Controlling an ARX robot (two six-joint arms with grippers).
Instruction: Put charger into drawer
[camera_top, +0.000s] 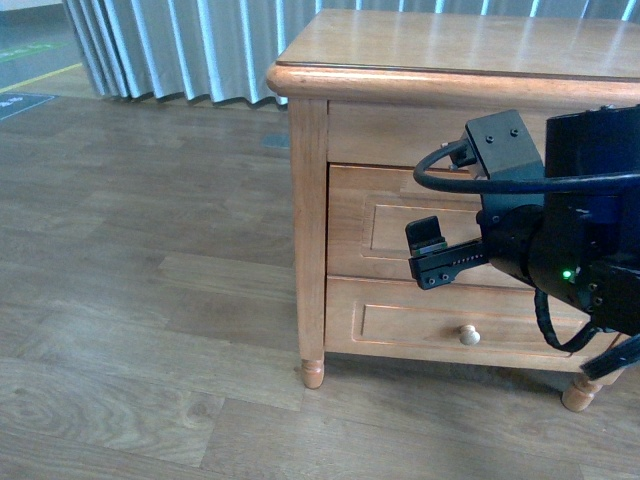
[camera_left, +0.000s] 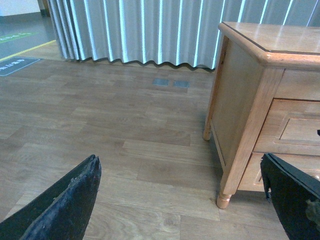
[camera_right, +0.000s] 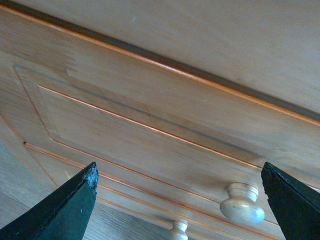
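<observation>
The right arm (camera_top: 560, 230) is matte black, built of boxy and round housings, with a thick black cable (camera_top: 500, 183) looping across at 12 o'clock, a green light (camera_top: 567, 272) at 6 o'clock, and 2 scuffed black fingers (camera_right: 60, 205).

Wooden cabinet (camera_top: 310, 200), honey-coloured, stood at the right of the scene on short turned feet (camera_top: 313, 374); its top (camera_top: 450, 45) was smooth, glossy and bare. Lower drawer (camera_top: 400, 325) of the cabinet was shut, with a recessed panel front and a small round pale knob (camera_top: 469, 335). Floor (camera_top: 140, 300) was of grey-brown wood-look planks. Pale pleated curtain (camera_top: 170, 50) hung along the far side, reaching the floor. A dark floor mat (camera_top: 20, 104) lay at the far left.
</observation>
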